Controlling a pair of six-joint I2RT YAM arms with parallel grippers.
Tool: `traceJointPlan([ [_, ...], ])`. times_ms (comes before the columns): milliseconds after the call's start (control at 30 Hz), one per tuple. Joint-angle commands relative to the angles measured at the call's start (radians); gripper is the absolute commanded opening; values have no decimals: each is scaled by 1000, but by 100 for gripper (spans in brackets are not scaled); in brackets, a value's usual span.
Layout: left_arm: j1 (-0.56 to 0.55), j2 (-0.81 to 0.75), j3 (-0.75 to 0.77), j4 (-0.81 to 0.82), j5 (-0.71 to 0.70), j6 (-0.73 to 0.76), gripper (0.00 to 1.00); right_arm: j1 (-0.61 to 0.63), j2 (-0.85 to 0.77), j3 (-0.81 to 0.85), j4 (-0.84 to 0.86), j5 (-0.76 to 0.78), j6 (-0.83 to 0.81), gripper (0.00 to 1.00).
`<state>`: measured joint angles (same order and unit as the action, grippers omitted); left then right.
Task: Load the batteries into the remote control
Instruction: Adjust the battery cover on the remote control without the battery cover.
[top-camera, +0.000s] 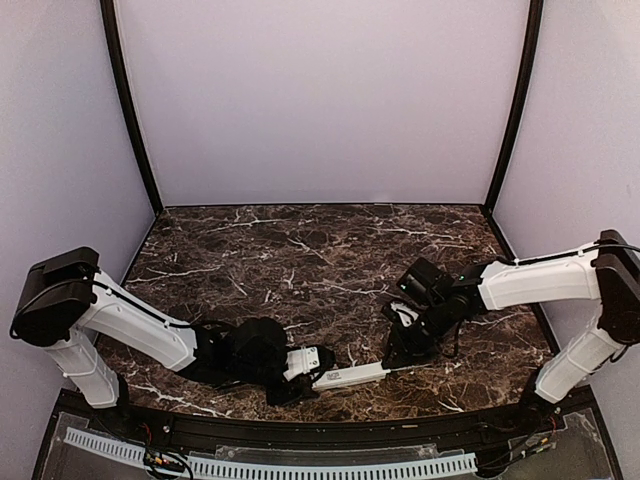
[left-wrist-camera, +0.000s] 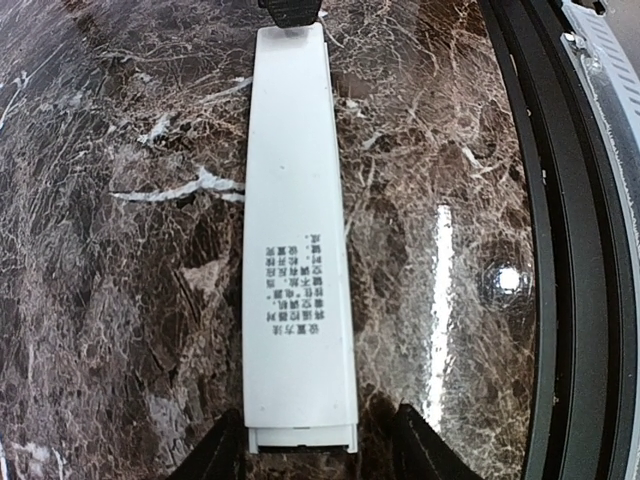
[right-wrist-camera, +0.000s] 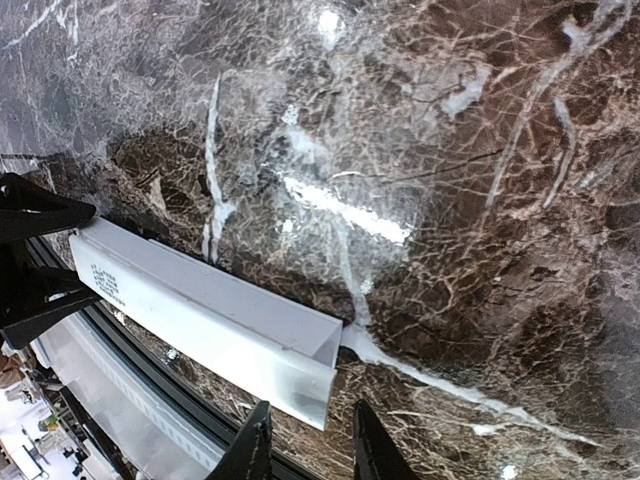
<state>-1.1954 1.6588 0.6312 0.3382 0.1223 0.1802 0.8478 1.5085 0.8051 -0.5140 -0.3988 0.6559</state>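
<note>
Your remote control (top-camera: 355, 375) lies flat on the dark marble tabletop (top-camera: 300, 250), close to its near edge. It runs lengthwise between your two arms, with the plain white face that carries a small block of printed text turned up. Your left gripper (left-wrist-camera: 305, 455) straddles one end of it: the fingers (left-wrist-camera: 218, 458) stand spread on either side, and a strip of tabletop shows between the remote and one of them, so nothing is pinched there. Your right gripper (right-wrist-camera: 310, 440) sits at the opposite end with its fingers a little apart, and the corner of the remote's end reaches just between the tips. You can see gaps on both sides of that corner, so it grips nothing. That end of the remote shows a stepped, recessed edge in the right wrist view
</note>
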Motion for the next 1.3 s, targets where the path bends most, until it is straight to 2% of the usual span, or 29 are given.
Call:
traceJointPlan([
  [0,-4,10,-8,7,-5,5,48,-5,17,-15,40,-13,-4,25],
  [300,-4,21,-5,12,-2,2,45,-1,39,1,53,-20,-10,20],
  [600,-4,27,-5,15,-1,-2,41,18,54,11,72,-23,2,20],
  [967,-4,33,-7,21,0,-7,36,55,88,37,85,-25,21,20],
  [1267,-4,36,-13,21,7,-4,34,73,100,67,53,-4,21,25],
])
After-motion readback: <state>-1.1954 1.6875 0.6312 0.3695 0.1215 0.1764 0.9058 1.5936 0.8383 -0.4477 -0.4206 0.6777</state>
